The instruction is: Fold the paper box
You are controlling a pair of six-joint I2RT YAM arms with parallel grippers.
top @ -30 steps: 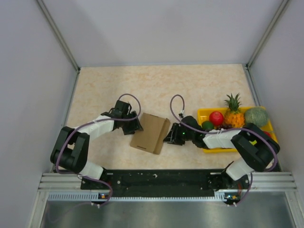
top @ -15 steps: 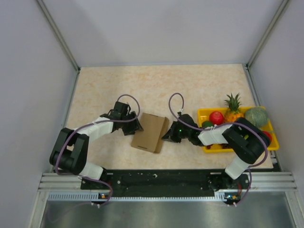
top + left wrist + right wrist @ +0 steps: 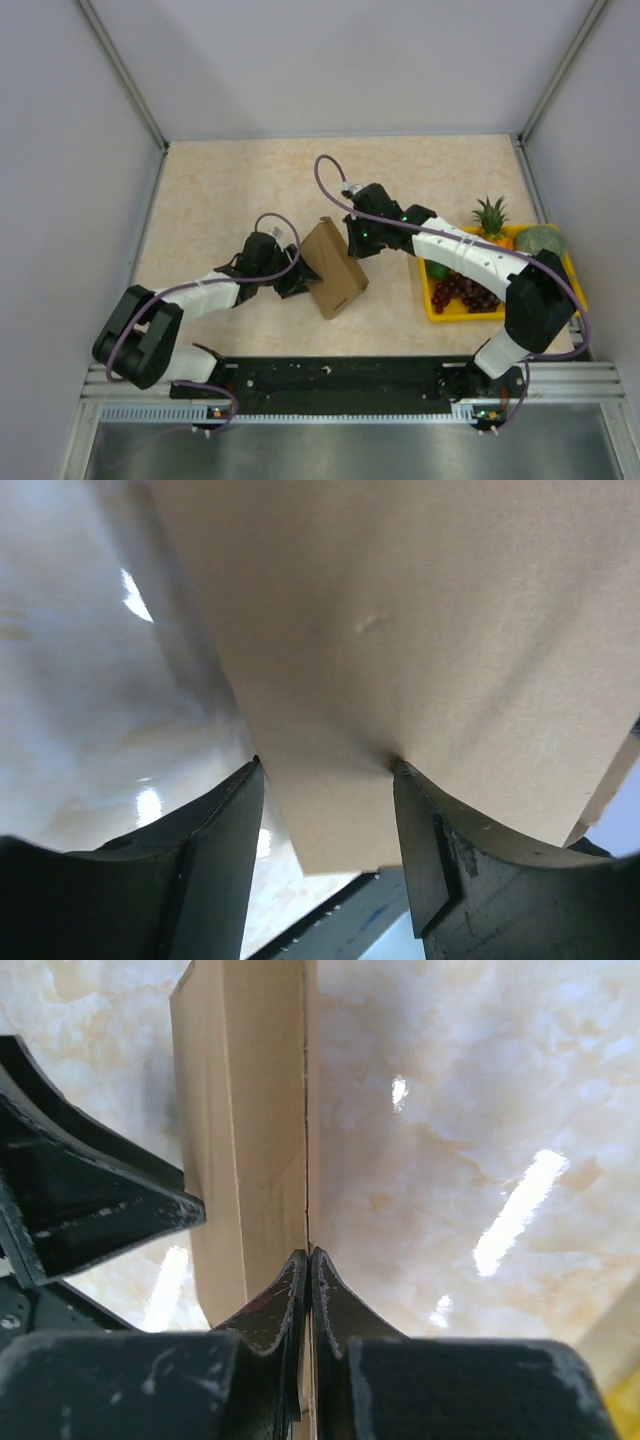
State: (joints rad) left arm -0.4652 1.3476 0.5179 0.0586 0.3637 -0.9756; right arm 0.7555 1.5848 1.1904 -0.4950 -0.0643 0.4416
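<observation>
Paper box (image 3: 335,268) propped at a tilt near the middle of the table (image 3: 230,190), one hand on each side.

The right hand (image 3: 309,1260) reaches in from the far right side and is pinched tight on a thin cardboard edge, its two fingers pressed together with the sheet running in between them; the left hand (image 3: 326,768) comes in low from the left with its fingers well apart, both tips against the broad brown face, a lower corner of the card showing in the gap; whether that hand is gripping cannot be told; the box leans with its far end raised and its near end by the table; well to the right a yellow tray (image 3: 437,312) holds grapes (image 3: 463,291), a pineapple (image 3: 489,218) and a melon (image 3: 541,240).
</observation>
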